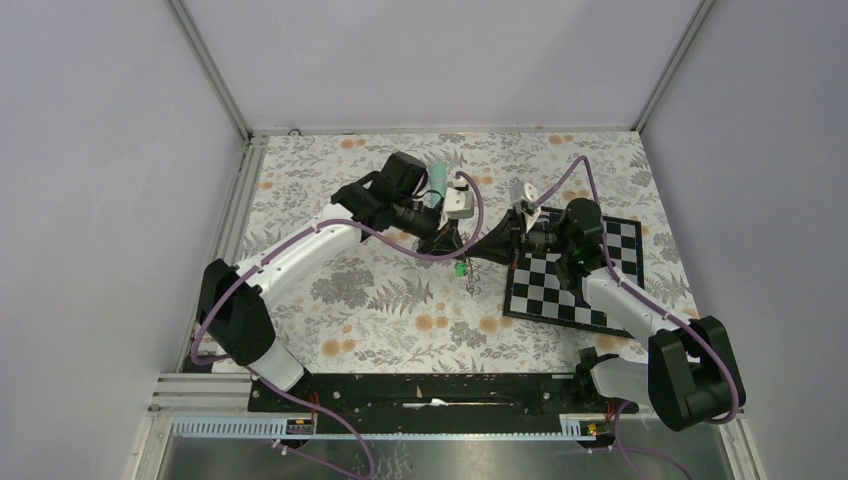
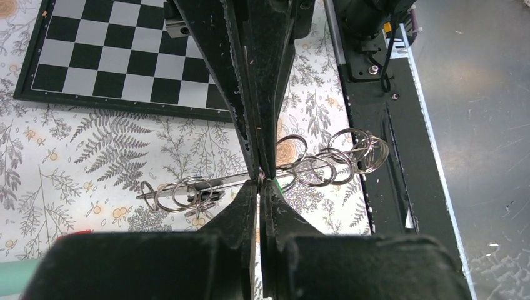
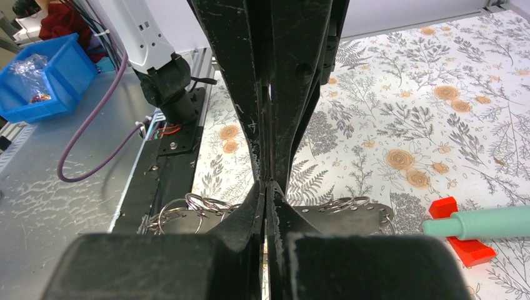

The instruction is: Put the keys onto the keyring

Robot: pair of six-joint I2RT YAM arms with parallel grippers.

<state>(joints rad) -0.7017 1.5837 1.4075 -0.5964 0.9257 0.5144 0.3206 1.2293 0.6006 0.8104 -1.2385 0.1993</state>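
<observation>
We see the left hand and right hand both pinched shut on the keyring over the desk. A blue bin holds a crinkly clear bag.

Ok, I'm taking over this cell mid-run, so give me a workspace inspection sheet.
Surface: floral cloth.
Job's things: keyring with split rings, held between the pincers; green key head beside it; darker key not made out.
Clutter: chessboard; teal stick on red base.
Pincers: left pincer and right pincer shut, tip to tip on the keyring.
Cables: purple cable, looping near the pincers.
Surroundings: grey walls; blue bin off to the side.
</observation>
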